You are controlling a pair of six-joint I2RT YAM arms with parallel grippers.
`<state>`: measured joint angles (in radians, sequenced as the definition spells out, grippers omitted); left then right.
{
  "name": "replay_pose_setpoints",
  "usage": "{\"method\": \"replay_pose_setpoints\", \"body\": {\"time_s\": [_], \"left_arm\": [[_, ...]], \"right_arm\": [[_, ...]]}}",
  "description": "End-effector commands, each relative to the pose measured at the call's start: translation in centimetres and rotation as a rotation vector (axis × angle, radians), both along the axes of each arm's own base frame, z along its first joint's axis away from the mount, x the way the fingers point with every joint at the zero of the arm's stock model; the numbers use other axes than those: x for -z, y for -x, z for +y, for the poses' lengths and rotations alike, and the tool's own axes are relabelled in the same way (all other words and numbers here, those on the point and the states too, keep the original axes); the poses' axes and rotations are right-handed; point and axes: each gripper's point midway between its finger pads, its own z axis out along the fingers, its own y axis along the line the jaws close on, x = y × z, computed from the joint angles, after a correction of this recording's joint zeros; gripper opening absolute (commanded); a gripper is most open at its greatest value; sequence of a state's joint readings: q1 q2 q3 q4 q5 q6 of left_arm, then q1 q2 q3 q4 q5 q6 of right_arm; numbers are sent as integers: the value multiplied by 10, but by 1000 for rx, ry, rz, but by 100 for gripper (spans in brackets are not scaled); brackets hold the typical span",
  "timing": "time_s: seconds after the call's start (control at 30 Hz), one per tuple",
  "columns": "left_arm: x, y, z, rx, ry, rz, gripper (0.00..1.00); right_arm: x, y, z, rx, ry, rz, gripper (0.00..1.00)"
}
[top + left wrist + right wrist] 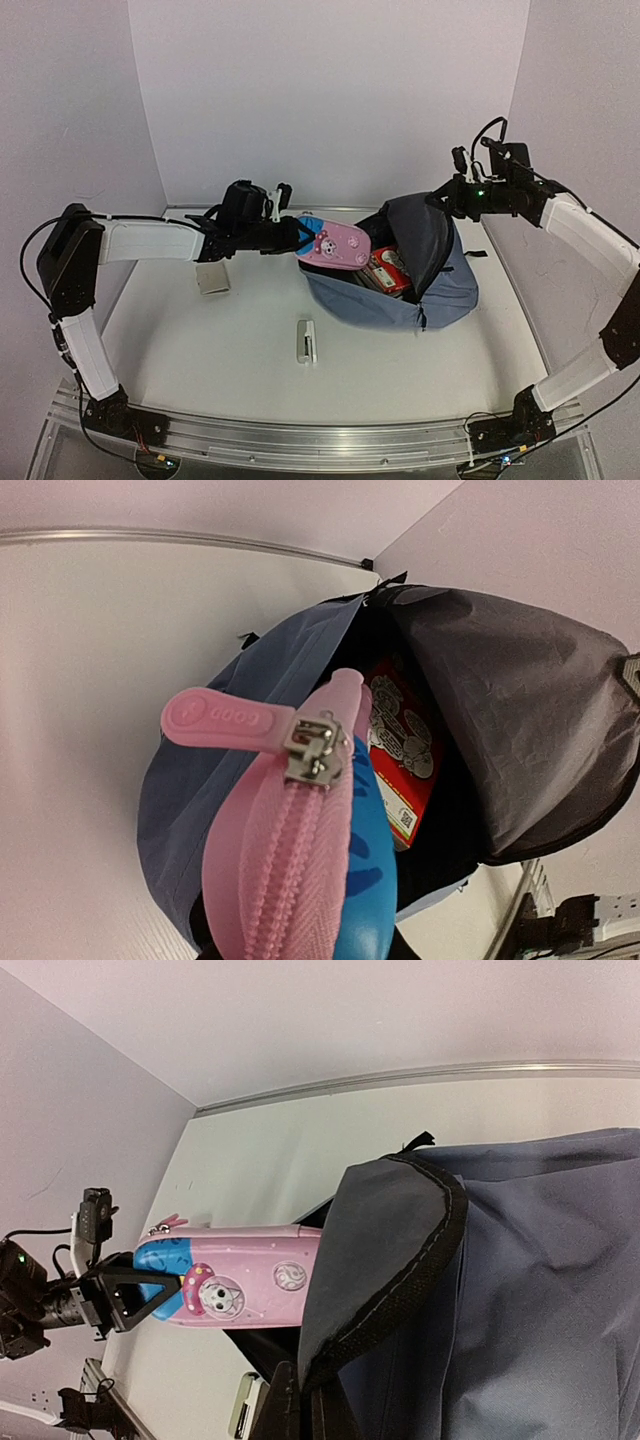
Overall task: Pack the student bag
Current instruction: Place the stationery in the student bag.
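The student bag, slate-blue with a dark lining, lies open at the centre right of the table. My right gripper is shut on the black-trimmed rim of its flap and holds the flap up; its dark fingers pinch the trim at the bottom of the right wrist view. A red box lies inside the bag. My left gripper is shut on the blue end of a pink-and-blue pencil case, which is held level with its pink end over the bag's mouth. The case's zipper pull points away from the bag.
A small white device lies on the table in front of the bag. A silvery flat object rests under the left arm. White walls close in the table at the back and on both sides.
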<state>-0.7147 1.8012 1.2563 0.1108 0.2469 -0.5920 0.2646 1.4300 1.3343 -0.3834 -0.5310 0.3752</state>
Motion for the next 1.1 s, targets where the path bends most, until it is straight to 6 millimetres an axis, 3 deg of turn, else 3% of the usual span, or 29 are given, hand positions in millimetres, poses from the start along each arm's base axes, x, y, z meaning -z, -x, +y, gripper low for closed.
{"method": "replay_pose_setpoints", "body": {"time_s": [0.0, 0.2, 0.33, 0.5, 0.73, 0.9, 0.97, 1.07], "left_arm": [[-47, -21, -22, 44, 51, -219, 0], [-41, -41, -32, -63, 164, -65, 0], [-29, -50, -53, -54, 250, 73, 0], [-28, -54, -71, -44, 367, 185, 0], [6, -49, -103, -65, 334, 275, 1], [33, -43, -123, -52, 251, 301, 13], [39, -41, -123, -59, 197, 298, 18], [45, -38, -113, -86, 68, 257, 36]], "right_arm": [[-64, 8, 8, -61, -74, -162, 0], [-51, 9, 7, -55, -74, -132, 0], [-45, 8, 8, -49, -75, -118, 0], [-42, 9, 7, -47, -76, -111, 0], [-36, 9, 9, -49, -87, -100, 0], [-41, 11, 9, -53, -95, -108, 0], [-43, 12, 9, -54, -97, -114, 0], [-44, 14, 9, -54, -97, -116, 0]]}}
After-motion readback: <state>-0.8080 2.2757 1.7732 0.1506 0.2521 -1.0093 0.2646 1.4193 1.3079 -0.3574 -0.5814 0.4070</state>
